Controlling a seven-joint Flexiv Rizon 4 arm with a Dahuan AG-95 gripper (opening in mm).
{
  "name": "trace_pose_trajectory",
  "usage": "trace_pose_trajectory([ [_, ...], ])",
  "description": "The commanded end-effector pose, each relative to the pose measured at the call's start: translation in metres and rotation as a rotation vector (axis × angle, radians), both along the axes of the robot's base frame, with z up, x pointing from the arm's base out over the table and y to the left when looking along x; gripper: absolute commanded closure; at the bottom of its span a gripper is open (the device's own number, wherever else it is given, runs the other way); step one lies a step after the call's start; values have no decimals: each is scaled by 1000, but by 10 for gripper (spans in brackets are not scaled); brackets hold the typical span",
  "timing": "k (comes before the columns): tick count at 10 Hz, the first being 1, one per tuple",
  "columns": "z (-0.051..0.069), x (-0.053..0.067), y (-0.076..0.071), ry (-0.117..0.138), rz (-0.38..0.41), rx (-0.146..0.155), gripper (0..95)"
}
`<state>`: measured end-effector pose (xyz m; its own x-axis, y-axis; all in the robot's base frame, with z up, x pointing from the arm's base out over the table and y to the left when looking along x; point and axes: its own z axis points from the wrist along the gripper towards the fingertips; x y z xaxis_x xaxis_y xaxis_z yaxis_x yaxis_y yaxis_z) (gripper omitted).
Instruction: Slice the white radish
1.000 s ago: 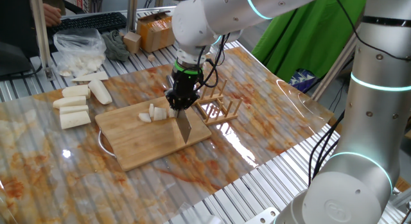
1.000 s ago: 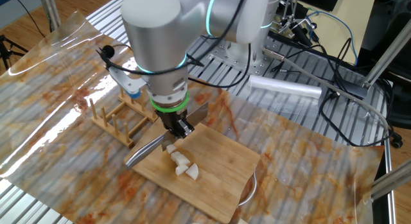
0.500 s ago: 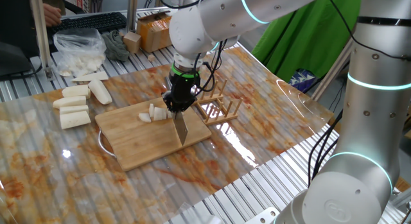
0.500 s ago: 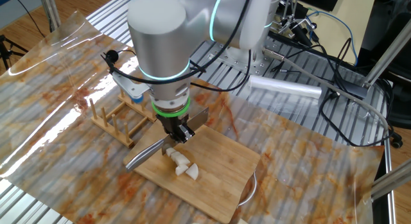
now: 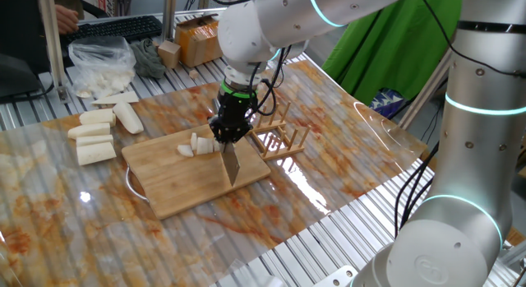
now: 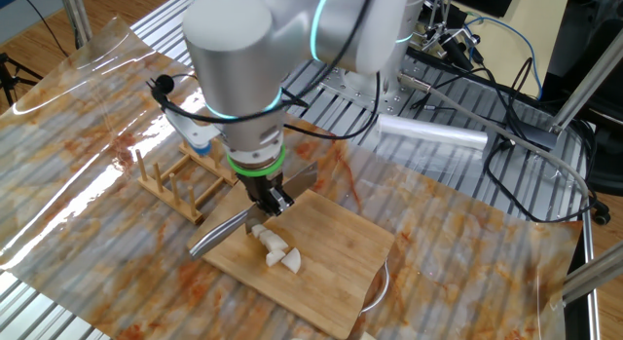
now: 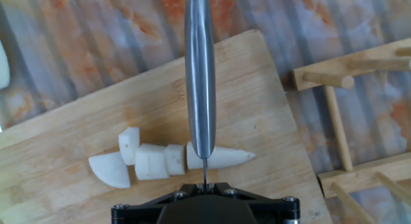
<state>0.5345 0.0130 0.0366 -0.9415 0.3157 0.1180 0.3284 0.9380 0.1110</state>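
Hand view: claw (image 7: 204,185) clamps knife (image 7: 200,76) (blade in white radish (image 7: 218,157)).

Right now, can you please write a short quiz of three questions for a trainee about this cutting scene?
1. True or false: the steel knife is across the small cream-white tapered radish.
2. On what does the radish lie? A) wooden peg rack B) bamboo cutting board C) clear bag
3. Fill in: the black two-finger gripper is ____ on the knife.

Key: 1 true; 2 B; 3 shut.
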Motion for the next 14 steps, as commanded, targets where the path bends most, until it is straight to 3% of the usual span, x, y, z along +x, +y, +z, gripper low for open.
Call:
trace_pose_trajectory([
  [1, 1, -2, 1, -14, -1, -3, 950],
  [2, -4, -3, 4, -27, -5, -7, 950],
  [5, 5, -5, 9, -10, -27, -11, 950],
  [7, 7, -7, 11, -3, -6, -40, 950],
  [10, 16, -11, 6, 13, -4, -31, 950],
  [14, 25, -15, 0, 13, 2, -27, 950],
])
